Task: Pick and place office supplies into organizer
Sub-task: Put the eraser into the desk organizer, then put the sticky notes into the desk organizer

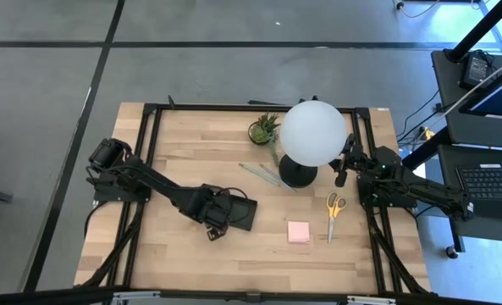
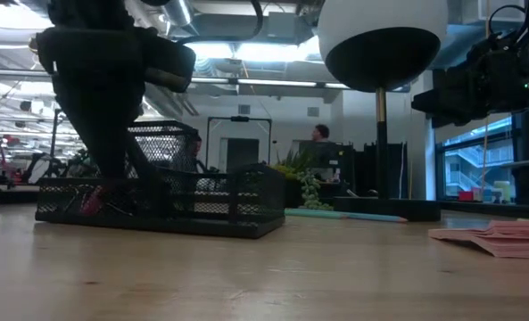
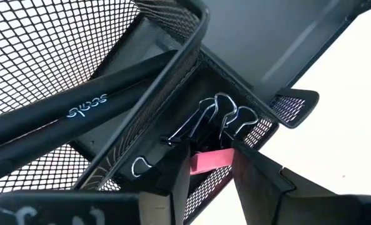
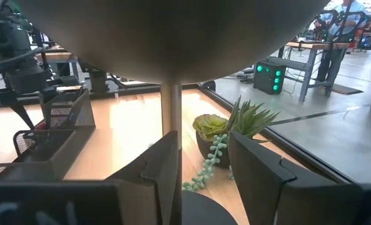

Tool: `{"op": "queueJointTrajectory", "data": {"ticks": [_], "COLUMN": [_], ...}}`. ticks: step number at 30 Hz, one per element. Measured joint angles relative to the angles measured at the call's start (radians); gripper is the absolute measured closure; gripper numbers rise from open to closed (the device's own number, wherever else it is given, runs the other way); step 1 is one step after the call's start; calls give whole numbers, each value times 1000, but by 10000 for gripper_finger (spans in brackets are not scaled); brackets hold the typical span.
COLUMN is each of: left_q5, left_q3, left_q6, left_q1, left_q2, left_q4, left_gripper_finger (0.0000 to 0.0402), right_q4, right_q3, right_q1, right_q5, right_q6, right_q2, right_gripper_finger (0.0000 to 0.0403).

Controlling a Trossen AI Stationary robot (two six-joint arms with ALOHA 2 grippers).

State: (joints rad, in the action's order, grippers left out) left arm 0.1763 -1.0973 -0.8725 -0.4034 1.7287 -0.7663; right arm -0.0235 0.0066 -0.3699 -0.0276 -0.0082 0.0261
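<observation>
left gripper [image 3: 207, 172] – inside organizer [image 1: 244, 213], fingers clamping pink eraser [image 3: 209, 160] beside binder clips [image 3: 218, 117]; right gripper [image 4: 204, 172] – parted, near lamp [image 1: 311, 135].

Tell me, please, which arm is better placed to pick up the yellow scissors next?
Probably the right. The right gripper waits open beside the lamp, close to the scissors. The left gripper is busy at the organizer, with a pink eraser between its fingers.

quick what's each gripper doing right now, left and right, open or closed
Left gripper: in the organizer, shut on the pink eraser.
Right gripper: open, empty, at the lamp.
</observation>
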Motion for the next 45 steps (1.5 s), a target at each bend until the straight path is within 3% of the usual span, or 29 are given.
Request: {"op": "queueJointTrajectory", "data": {"ticks": [5, 12, 20, 29, 37, 45], "left_q5": [-26, -27, 70, 73, 224, 120], "left_q3": [0, 1, 0, 0, 0, 1], "left_q6": [69, 160, 240, 318, 518, 689], "left_q1": [-1, -1, 0, -1, 17, 136], "left_q2": [-31, -172, -321, -299, -306, -344], "left_q4": [-14, -4, 26, 32, 53, 78], "left_gripper_finger": [296, 293, 299, 315, 308, 316], "right_q4": [0, -2, -23, -3, -29, -25], "right_q3": [0, 0, 0, 0, 0, 0], "right_q1": [0, 0, 0, 0, 0, 0], "right_q5": [0, 0, 0, 0, -1, -1], "right_q6": [3, 3, 5, 23, 332, 344], "right_q2": [0, 0, 0, 0, 0, 0], "right_gripper_finger": [258, 258, 258, 258, 258, 258]}}
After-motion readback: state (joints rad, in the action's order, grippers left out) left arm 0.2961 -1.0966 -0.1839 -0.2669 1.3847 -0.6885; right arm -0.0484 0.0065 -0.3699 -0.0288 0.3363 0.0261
